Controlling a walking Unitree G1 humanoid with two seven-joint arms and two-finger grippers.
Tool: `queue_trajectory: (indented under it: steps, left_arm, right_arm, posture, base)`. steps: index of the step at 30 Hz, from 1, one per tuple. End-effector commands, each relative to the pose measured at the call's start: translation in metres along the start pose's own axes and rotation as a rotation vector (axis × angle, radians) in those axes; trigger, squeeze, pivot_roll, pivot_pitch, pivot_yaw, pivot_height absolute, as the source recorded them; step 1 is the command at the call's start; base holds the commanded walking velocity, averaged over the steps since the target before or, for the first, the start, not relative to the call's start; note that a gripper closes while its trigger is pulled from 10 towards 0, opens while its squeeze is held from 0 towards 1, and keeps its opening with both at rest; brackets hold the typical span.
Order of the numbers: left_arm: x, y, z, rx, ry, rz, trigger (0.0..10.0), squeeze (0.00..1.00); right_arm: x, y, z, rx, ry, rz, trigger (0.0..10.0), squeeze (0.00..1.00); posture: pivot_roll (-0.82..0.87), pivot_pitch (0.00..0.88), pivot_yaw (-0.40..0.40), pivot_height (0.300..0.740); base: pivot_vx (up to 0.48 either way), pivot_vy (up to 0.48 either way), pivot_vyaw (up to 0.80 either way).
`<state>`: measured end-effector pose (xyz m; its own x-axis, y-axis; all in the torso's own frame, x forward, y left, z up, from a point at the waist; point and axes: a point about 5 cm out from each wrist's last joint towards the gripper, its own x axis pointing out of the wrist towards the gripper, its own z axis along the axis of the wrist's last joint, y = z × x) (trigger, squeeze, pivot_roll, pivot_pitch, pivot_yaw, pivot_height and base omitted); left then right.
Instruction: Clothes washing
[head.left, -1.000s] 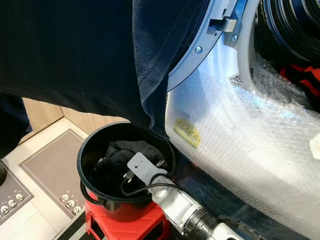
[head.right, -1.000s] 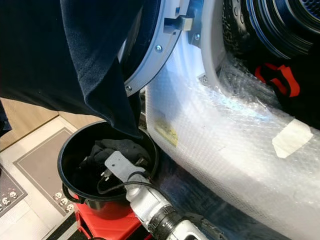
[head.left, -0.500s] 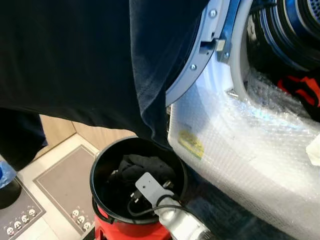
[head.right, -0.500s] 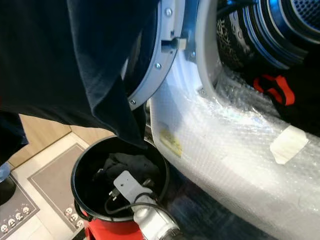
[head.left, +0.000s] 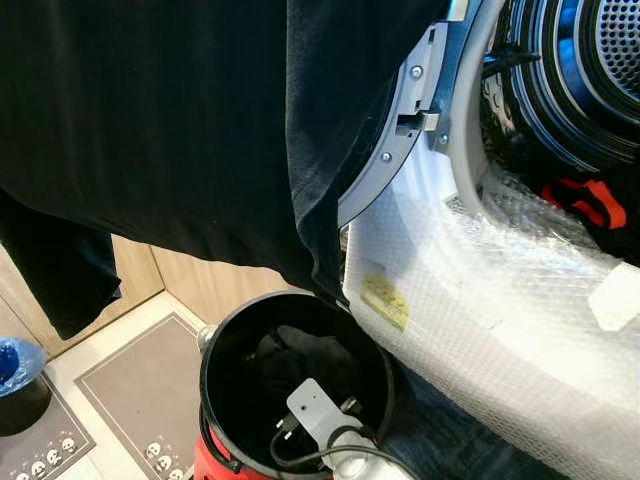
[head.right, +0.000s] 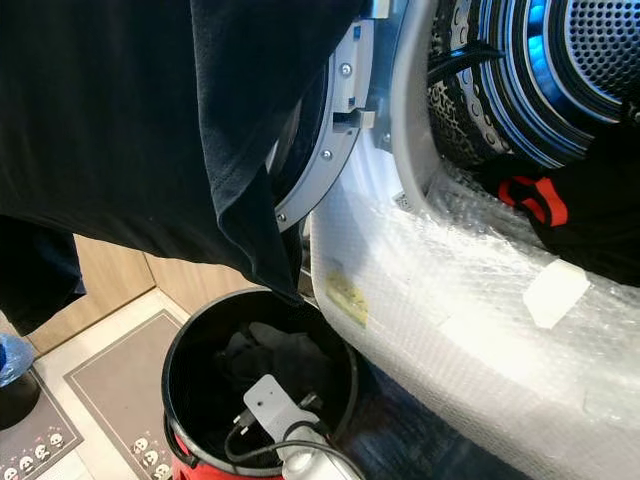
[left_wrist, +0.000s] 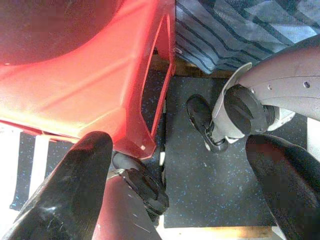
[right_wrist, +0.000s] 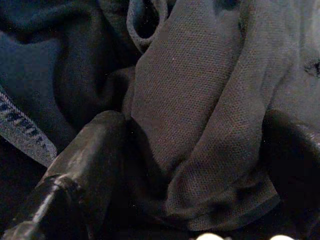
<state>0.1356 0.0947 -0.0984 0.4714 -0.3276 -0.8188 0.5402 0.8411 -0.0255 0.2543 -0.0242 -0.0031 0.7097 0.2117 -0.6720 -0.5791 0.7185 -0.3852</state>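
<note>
Before the washing machine (head.left: 480, 330), wrapped in bubble film, door open: one black bucket (head.left: 225, 400) on a red stool (left_wrist: 85, 75), dark clothes (head.right: 275, 355) inside. Right pincer (right_wrist: 190, 165) down in the bucket, fingers spread around grey-black fabric. Left pincer (left_wrist: 185, 185) low beside the stool, fingers apart, empty. One large dark garment (head.left: 170, 120) hanging across the upper view.

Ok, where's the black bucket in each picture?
Left eye view: black bucket at bottom centre, on the red stool.
Right eye view: bottom, left of centre.
Left wrist view: can't make it out; its red stool is there.
Right wrist view: can't make it out; dark clothes up close.
Shared landmark: yellow sticker on the washer, right of the bucket.
</note>
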Motion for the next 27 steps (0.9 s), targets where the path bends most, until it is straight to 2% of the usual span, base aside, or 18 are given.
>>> queue_trajectory:
  steps: [1, 27]
  left_arm:
    - [-0.0163, -0.0218, -0.0605, -0.065, 0.234, -0.057, 10.0, 0.00]
    - [-0.0163, -0.0218, -0.0605, -0.065, 0.234, -0.057, 10.0, 0.00]
  right_arm:
    - [-0.0557, 0.0725, 0.1793, -0.048, -0.327, 0.197, 10.0, 0.00]
    - [-0.0557, 0.0725, 0.1793, -0.048, -0.327, 0.197, 10.0, 0.00]
  posture:
    - [0.07, 0.247, -0.122, 0.740]
    - [0.07, 0.247, -0.122, 0.740]
  base:
    - [0.000, 0.000, 0.00]
    - [0.000, 0.000, 0.00]
